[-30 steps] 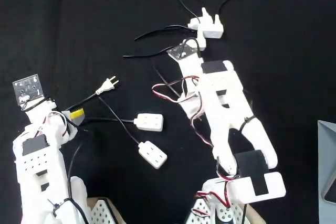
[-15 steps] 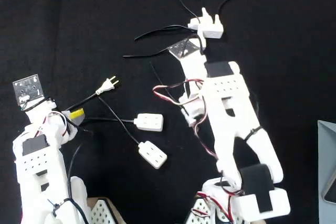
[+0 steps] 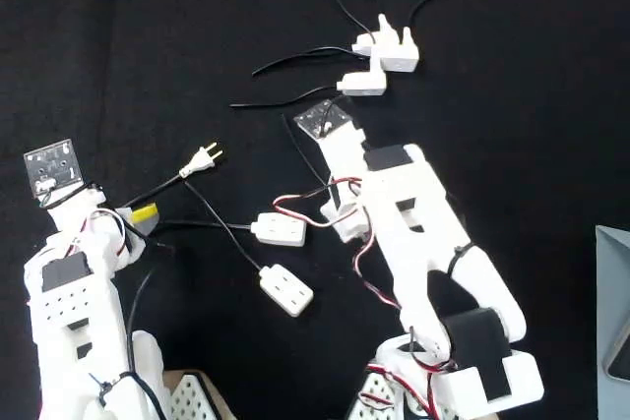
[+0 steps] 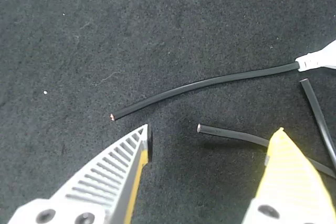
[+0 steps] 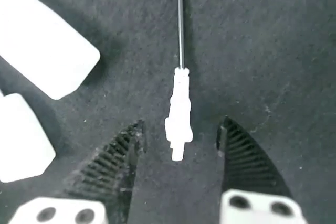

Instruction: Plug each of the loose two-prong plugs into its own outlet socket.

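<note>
A loose two-prong plug [image 3: 202,159] on a black cord lies left of centre on the black cloth. Two white outlet sockets [image 3: 280,229] [image 3: 286,289] sit below it. At the far end a white plug [image 3: 361,84] lies beside a white socket cluster [image 3: 386,46]. My right gripper [image 3: 325,117] hangs just right of the two outlet sockets. It is open [image 5: 181,125], with a slim white plug [image 5: 178,114] lying between its fingers and touching neither. My left gripper [image 3: 138,215] rests at the near left, open [image 4: 210,132] over two bare cord ends [image 4: 113,116] [image 4: 199,128].
Black cords [image 3: 295,58] trail left from the far cluster. Two white blocks [image 5: 44,43] [image 5: 21,140] lie beside the right gripper's plug. A grey object [image 3: 615,322] stands at the table's right edge. Red and white wires [image 3: 310,194] hang from the right arm.
The right arm has drawn back and leftward from the far socket cluster, uncovering the white plug beside it. The left arm has stayed still.
</note>
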